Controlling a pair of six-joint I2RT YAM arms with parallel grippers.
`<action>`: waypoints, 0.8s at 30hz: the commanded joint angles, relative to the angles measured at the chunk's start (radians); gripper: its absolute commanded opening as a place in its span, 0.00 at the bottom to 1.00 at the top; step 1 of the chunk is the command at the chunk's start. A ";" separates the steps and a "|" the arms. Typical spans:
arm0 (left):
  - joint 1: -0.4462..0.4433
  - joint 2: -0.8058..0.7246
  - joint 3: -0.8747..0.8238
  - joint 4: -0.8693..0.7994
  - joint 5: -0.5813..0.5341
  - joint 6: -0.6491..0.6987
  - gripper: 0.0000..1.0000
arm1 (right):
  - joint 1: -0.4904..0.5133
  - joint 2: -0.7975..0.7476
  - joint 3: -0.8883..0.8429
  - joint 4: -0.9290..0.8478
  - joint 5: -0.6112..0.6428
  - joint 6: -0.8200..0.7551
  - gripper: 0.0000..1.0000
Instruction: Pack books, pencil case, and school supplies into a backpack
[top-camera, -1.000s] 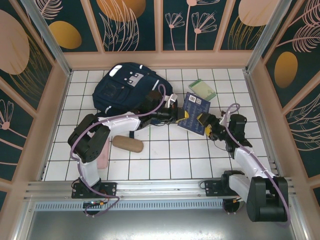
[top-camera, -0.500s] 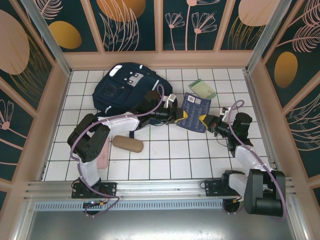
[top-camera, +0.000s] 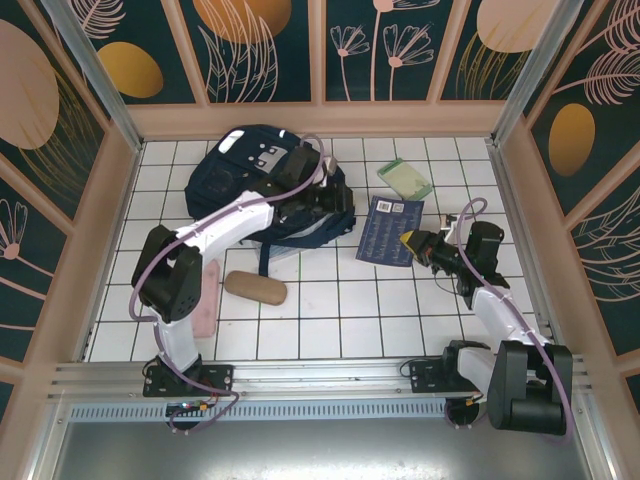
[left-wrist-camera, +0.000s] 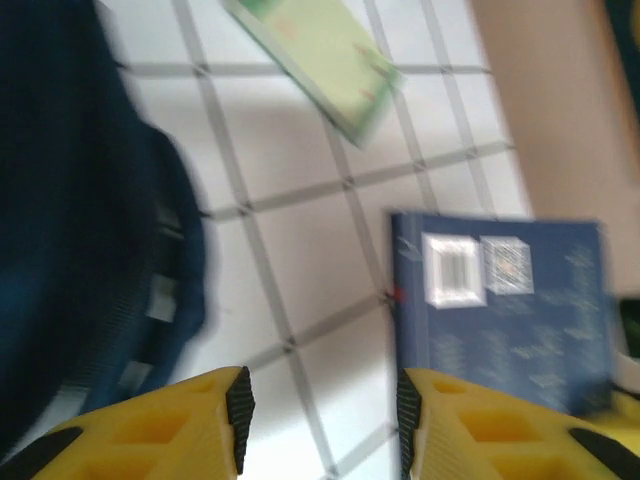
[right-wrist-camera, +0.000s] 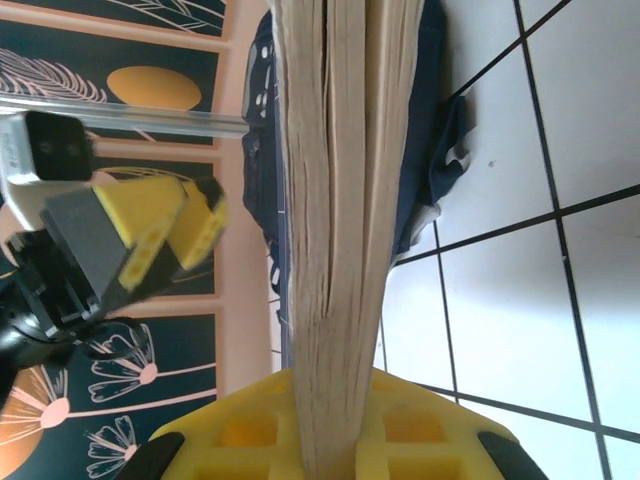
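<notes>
Hovering left hand (left-wrist-camera: 320, 405) over the right edge of the backpack (top-camera: 240, 185), upper centre-left of the top frame, jaws parted around nothing. Clamps right hand (top-camera: 412, 242) shut on the right edge of a navy book (top-camera: 385, 228), right of centre, just below small green book (top-camera: 405, 180).

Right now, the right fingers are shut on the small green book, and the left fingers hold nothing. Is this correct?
Not quite: the right fingers are shut on the navy book, not the small green book, which lies untouched behind it. The top external view shows this. The left fingers do hold nothing.
</notes>
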 joint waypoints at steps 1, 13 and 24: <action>0.000 0.054 0.100 -0.257 -0.389 0.189 0.46 | -0.008 -0.003 0.054 -0.021 0.010 -0.056 0.00; 0.000 0.334 0.368 -0.379 -0.611 0.370 0.60 | -0.007 0.045 0.100 -0.036 0.014 -0.081 0.00; 0.000 0.386 0.409 -0.365 -0.658 0.414 0.03 | -0.002 0.053 0.100 0.020 0.010 -0.031 0.00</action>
